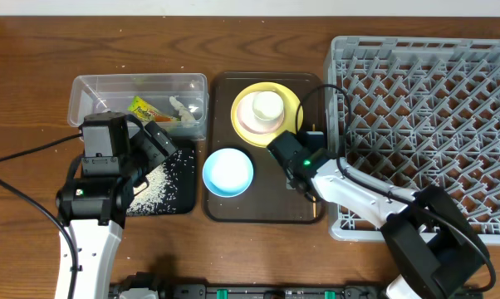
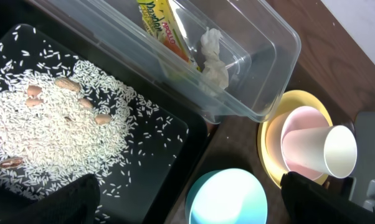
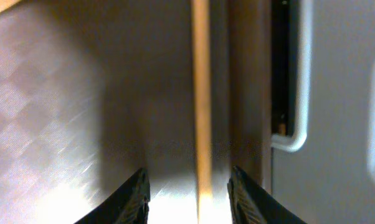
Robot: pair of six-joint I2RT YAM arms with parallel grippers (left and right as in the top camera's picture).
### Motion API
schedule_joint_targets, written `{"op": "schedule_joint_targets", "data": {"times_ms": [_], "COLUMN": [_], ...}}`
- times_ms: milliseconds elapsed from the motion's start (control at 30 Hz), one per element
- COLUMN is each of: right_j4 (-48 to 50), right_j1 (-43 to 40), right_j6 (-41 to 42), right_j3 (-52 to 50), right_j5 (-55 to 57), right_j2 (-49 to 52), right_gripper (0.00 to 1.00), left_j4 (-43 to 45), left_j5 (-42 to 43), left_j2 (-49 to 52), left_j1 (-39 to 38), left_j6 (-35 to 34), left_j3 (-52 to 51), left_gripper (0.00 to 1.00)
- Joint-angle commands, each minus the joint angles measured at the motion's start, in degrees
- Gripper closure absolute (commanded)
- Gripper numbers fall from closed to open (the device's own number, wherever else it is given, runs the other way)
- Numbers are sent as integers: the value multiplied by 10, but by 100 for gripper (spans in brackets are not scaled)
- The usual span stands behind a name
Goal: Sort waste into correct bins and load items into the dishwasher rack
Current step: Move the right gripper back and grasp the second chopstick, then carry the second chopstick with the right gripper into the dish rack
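As the left gripper (image 1: pixel 169 148) hung spread wide and empty over the black tray (image 2: pixel 156 186) of rice crumbs (image 2: pixel 56 124), I had the right gripper (image 3: pixel 187 196) low at the right edge of the brown serving tray (image 1: pixel 258 208), beside the dishwasher rack (image 1: pixel 424 100). Its jaws stood apart either side of a chopstick (image 3: pixel 202 124), gripping nothing, though that view was blurred. The wrapper (image 2: pixel 159 25) and tissue (image 2: pixel 213 59) lay in the clear tub (image 2: pixel 262 68). The white cup (image 2: pixel 334 152) sat in the pink bowl (image 2: pixel 299 127) on the yellow plate (image 2: pixel 299 99), with the blue bowl (image 2: pixel 228 199) just beside.
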Motion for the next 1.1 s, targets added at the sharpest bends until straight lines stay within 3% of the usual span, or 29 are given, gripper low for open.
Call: {"op": "schedule_joint_targets", "data": {"times_ms": [0, 167, 333, 567, 833, 1067], "right_j4": [24, 59, 60, 58, 56, 56], "right_j1": [-9, -8, -8, -9, -10, -16], "right_j6": [10, 10, 10, 2, -3, -33], "right_j3": [-24, -37, -36, -36, -36, -24], "right_j5": [-8, -33, -39, -38, -37, -34], "right_j2": [-10, -10, -10, -10, -10, -38], "right_gripper": [62, 65, 79, 83, 99, 99], "left_j4": [0, 0, 0, 0, 0, 0], "left_j5": [-5, -5, -5, -5, -5, -5], "left_j2": [2, 2, 2, 2, 2, 2], "left_j1": [2, 2, 2, 2, 2, 2], "left_j6": [-1, -1, -1, -1, 0, -1], "left_j3": [8, 8, 8, 8, 8, 8], "left_gripper": [5, 5, 5, 5, 5, 5]}}
